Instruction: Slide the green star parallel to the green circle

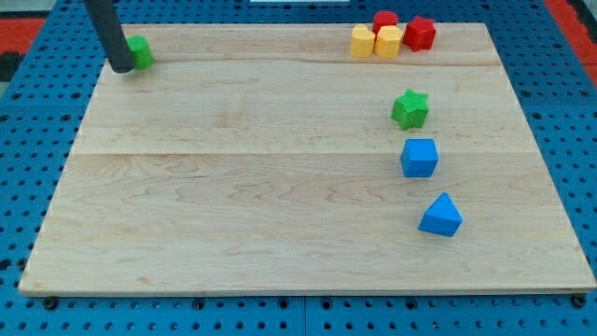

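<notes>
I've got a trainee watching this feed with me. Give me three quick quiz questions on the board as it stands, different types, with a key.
1. True or false: my tip is right beside the green star.
2. Which block lies directly below the green star in the view? A) blue cube B) blue triangle C) a red block
3. Fill in: the green circle sits near the view's top ____ corner of the board.

Key: 1 false, the tip is next to the green circle, far across the board from the star; 2 A; 3 left.
</notes>
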Tool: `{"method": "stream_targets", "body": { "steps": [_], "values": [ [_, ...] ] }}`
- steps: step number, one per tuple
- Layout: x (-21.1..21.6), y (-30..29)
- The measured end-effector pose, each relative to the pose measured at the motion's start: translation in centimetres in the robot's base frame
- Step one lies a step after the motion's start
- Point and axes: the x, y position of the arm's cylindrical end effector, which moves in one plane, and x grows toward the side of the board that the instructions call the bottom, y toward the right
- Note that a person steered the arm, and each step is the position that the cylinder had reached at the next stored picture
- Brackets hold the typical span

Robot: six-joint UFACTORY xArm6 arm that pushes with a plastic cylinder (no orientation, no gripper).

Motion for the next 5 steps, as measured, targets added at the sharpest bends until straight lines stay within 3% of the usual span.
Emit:
{"method": "stream_targets", "body": {
  "steps": [1,2,5],
  "values": [
    [-2.3,3.9],
    [-0.7,8.0],
    [3.5,37.0]
  ]
}}
